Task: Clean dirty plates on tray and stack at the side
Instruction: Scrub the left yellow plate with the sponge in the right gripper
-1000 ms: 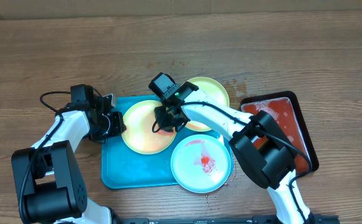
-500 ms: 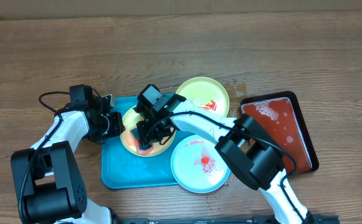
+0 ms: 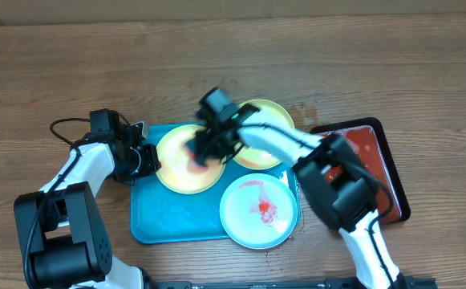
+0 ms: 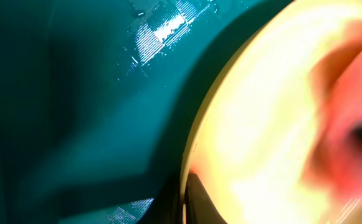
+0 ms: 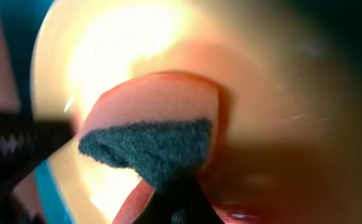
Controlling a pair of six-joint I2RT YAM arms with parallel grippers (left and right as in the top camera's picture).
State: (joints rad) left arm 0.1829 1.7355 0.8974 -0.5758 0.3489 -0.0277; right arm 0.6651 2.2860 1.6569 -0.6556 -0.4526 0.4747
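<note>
– Brown wood-grain tabletop (image 3: 72, 64), with a large turquoise rectangular plastic tray (image 3: 168, 221) on it. Where's the plate being worked?
– The yellow-green round plastic plate (image 3: 176, 172) lies flat on the tray. Its rim is inside the jaws of the left gripper (image 3: 147, 159), which are clenched on it. In the left wrist view the rim runs straight into the jaws.
– And the right side?
– The right gripper (image 3: 203, 151) is clenched on a pink sponge with a dark scouring face (image 5: 149, 140). The sponge sticks out just past the fingertips and is pressed onto the plate's middle. The overhead view is blurred there.
– How does the plate handle?
– It looks light, stiff and thin, and not fragile. It's slick with sauce and sits on a glossy tray, so it would likely skate or spin under scrubbing unless pinned. The rim is the only place to hold it: the raised lip gives the jaws a bite and the flat centre gives none.
– The other plates?
– The pale blue round plate with a red smear (image 3: 258, 210) sits well clear of both sets of jaws. The pale green round plate (image 3: 271, 114) is just behind the right jaws, partly off the tray. Both probably take the same rim pinch. The small black tray (image 3: 359, 123) is far from either gripper.
– Any risk?
– A wet rim could slip out of the pinch when the plate is lifted for stacking. The sponge is soft, so it's no threat to the plastic.
</note>
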